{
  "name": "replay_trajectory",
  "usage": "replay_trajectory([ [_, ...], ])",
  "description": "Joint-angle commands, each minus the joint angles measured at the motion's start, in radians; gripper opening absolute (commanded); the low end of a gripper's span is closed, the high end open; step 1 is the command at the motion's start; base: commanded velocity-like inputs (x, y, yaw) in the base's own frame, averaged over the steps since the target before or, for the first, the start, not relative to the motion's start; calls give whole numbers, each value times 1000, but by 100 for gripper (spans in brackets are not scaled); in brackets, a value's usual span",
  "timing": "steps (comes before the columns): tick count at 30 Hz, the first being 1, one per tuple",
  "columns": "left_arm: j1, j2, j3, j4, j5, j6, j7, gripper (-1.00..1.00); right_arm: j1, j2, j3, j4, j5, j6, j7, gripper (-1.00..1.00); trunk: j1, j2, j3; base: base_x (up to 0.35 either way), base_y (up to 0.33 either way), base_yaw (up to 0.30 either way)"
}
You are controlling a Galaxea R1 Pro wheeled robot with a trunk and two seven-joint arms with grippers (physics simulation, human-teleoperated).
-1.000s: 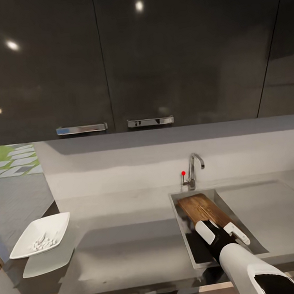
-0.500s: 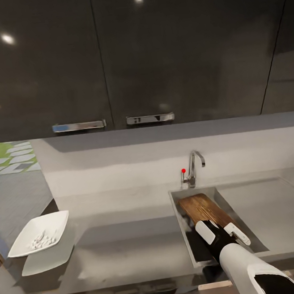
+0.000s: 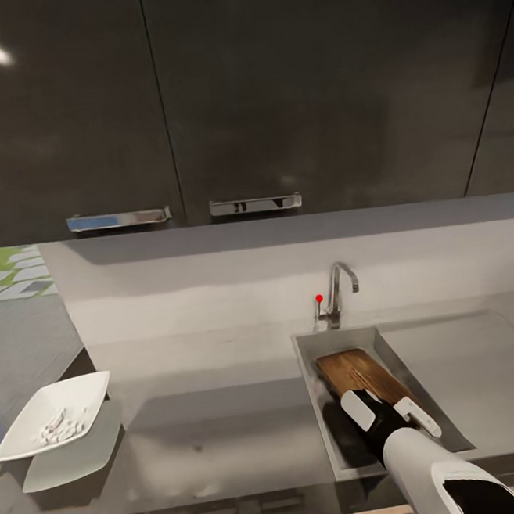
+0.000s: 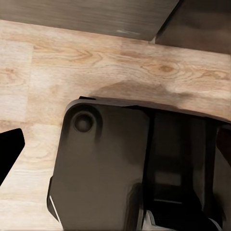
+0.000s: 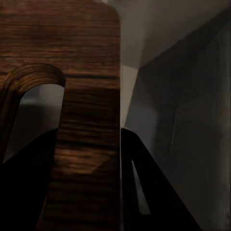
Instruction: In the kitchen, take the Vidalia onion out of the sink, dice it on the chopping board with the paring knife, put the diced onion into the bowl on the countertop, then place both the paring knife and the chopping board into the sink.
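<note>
The brown chopping board (image 3: 361, 373) leans down into the basin of the sink (image 3: 306, 374), its far end near the faucet (image 3: 339, 290). My right gripper (image 3: 388, 408) is shut on the board's near end; in the right wrist view the board (image 5: 82, 57) runs between the dark fingers (image 5: 144, 187), with its handle slot beside them. At the far left of the countertop (image 3: 218, 426) stands the white bowl (image 3: 36, 408), holding pale diced onion (image 3: 57, 425). The paring knife is out of view. My left gripper (image 4: 115, 147) hangs open over a wood floor.
Dark glossy wall cabinets (image 3: 233, 94) with chrome handles hang above the light backsplash. The flat drainboard (image 3: 472, 370) lies right of the basin. The left wrist view looks down on my dark base (image 4: 106, 168) and a wood floor (image 4: 96, 62).
The camera has shifted, so the whole scene sits a little further left. Relative to the sink, the board and my right gripper have slid slightly nearer and lower in the basin.
</note>
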Motion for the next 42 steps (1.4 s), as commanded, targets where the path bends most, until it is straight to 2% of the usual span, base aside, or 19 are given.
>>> replay_trajectory([
  [1, 0, 0, -3, -1, 9, -2, 4, 100, 0, 1, -1, -1, -1, -9, -8, -100, 0, -1, -2, 0, 0, 0],
  [11, 0, 0, -3, -2, 9, -2, 4, 100, 0, 9, 3, 0, 4, -11, -51, -100, 0, -1, -18, 0, 0, 0],
  [35, 0, 0, -3, 0, 9, -2, 4, 100, 0, 4, 3, -4, -2, -11, -49, -100, 0, -1, -53, 1, 0, 0],
  [42, 0, 0, -3, 0, 9, -2, 4, 100, 0, 4, 3, -5, -2, -11, -48, -100, 0, -1, -65, 180, 0, 0],
])
